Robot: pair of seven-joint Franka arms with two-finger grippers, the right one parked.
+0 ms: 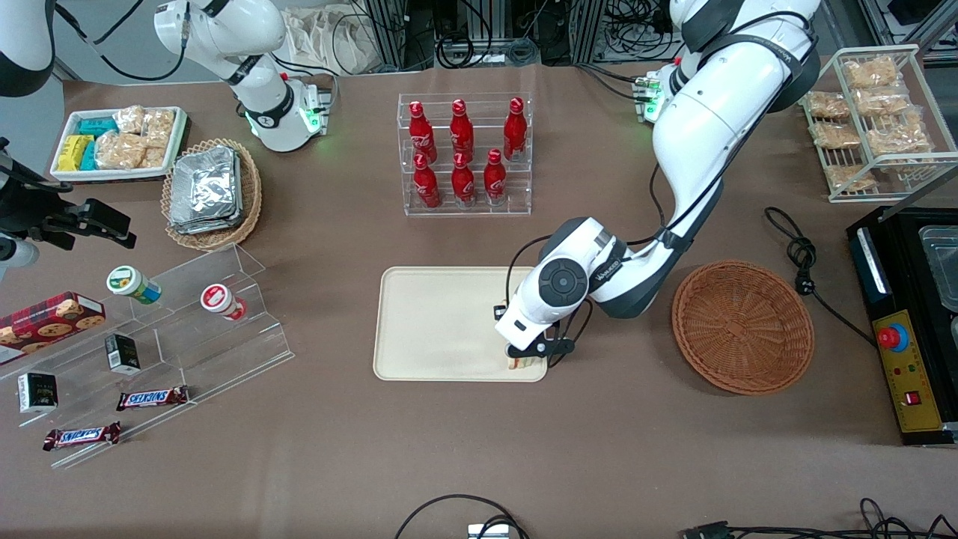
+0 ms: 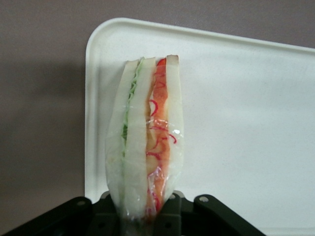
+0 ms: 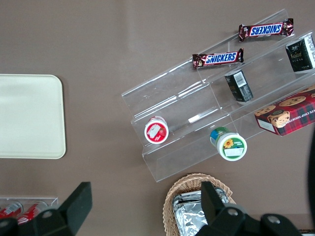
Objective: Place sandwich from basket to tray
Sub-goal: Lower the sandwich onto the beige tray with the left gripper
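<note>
Over the tray point(image 1: 441, 322), the tool point(image 1: 526, 358) grips the sandwich point(image 2: 147, 142).

Robot lab – aluminium framing point(image 1: 389, 30), cables point(image 1: 479, 45), mock shop display.

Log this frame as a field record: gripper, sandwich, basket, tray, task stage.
gripper: left arm's gripper over the tray's corner nearest the front camera on the basket's side, shut on the sandwich
sandwich: wrapped triangular wedge of pale bread, green and red-orange filling, held between the fingers above the tray
basket: round reddish-brown woven wicker basket, nothing in it, beside the tray toward the working arm's end
tray: flat cream-beige rectangular tray; whether the sandwich touches it cannot be told
stage: sandwich out of basket, not yet released
</note>
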